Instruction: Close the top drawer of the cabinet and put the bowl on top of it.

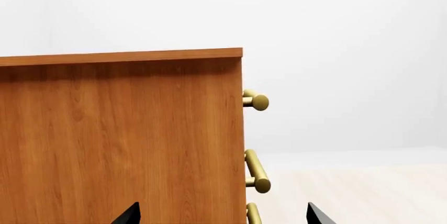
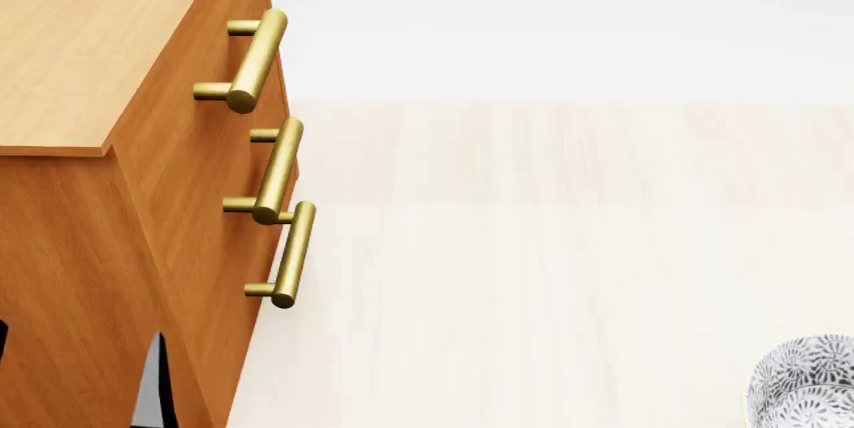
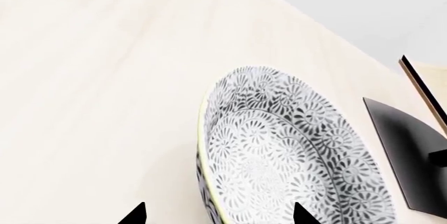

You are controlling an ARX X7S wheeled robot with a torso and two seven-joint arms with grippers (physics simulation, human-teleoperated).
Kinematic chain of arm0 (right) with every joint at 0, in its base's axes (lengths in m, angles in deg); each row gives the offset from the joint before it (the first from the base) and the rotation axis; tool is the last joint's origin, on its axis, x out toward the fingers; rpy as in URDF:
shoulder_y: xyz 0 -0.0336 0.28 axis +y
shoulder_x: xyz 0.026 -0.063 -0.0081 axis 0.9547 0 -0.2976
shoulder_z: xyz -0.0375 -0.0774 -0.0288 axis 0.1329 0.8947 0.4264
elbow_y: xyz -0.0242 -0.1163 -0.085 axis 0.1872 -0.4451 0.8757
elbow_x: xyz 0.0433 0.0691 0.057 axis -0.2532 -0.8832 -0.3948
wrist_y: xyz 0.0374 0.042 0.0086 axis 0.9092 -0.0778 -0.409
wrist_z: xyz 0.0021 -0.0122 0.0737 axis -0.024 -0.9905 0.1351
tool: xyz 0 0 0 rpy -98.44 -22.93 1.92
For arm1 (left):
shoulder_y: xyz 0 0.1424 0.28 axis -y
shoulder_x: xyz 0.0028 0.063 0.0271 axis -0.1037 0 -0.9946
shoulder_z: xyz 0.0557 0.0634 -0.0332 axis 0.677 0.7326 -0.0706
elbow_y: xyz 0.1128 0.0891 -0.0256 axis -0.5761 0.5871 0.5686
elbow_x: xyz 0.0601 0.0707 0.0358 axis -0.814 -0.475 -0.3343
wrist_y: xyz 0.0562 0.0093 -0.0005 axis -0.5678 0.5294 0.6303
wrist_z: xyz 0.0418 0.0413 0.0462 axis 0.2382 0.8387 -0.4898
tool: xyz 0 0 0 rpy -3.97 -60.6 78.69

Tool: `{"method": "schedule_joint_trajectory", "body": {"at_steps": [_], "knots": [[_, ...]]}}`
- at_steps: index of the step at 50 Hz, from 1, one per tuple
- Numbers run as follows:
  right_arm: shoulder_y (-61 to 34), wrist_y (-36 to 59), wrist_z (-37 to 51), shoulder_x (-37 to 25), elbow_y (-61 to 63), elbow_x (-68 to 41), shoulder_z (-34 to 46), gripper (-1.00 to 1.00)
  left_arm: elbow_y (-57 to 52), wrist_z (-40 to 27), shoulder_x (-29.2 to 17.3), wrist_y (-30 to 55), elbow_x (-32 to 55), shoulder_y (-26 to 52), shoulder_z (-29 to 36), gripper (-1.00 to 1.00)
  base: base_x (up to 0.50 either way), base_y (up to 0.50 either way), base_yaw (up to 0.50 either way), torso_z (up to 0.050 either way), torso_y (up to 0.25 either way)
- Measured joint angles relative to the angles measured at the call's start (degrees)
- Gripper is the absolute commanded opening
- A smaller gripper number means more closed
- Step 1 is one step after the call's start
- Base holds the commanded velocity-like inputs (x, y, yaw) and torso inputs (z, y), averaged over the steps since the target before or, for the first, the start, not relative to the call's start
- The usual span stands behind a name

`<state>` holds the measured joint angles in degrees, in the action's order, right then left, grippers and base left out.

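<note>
Right gripper (image 3: 218, 214) hung just over the bowl (image 3: 293, 156), jaws spread, only the two dark fingertips showing at the frame edge, with the near rim of the bowl roughly between them and nothing held. That patterned bowl sat on the pale floor (image 2: 561, 248), low in the head view's right corner and well apart from the cabinet (image 2: 160, 198). A black-based board stand (image 3: 405, 145) stood just beside the bowl on its far side.

Left gripper (image 1: 222, 214) was likewise parted and empty, its tips facing the cabinet's side panel near the front corner. The top drawer (image 2: 274, 38) looked flush with the two below it, the three brass handles standing in one line (though the oblique angle could hide a small gap), so I judged the closing step done or nearly so and the bowl pick-up the step in hand.

To do it well, one fingertip should go inside the rim and the other outside, pinching the wall instead of spanning the whole bowl, which appeared wider than the jaws. A straight descent would keep the smooth ceramic from skidding across the floor toward the stand. The lift should be level and slow, high enough to clear the cabinet's top edge before carrying across.
</note>
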<state>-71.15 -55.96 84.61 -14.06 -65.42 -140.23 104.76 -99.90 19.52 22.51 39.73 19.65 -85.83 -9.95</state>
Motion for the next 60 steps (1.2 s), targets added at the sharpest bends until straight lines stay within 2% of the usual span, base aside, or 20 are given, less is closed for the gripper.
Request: {"method": "schedule_joint_trajectory", "body": {"at_steps": [60], "knots": [[1.85,-2.43,-0.34,2.05,-3.35,-0.07,-0.52,1.0,0.42,-0.6,-0.46,-0.32,0.3,0.33,0.61,1.0,0.0,0.0,0.0,0.0,0.0]]}}
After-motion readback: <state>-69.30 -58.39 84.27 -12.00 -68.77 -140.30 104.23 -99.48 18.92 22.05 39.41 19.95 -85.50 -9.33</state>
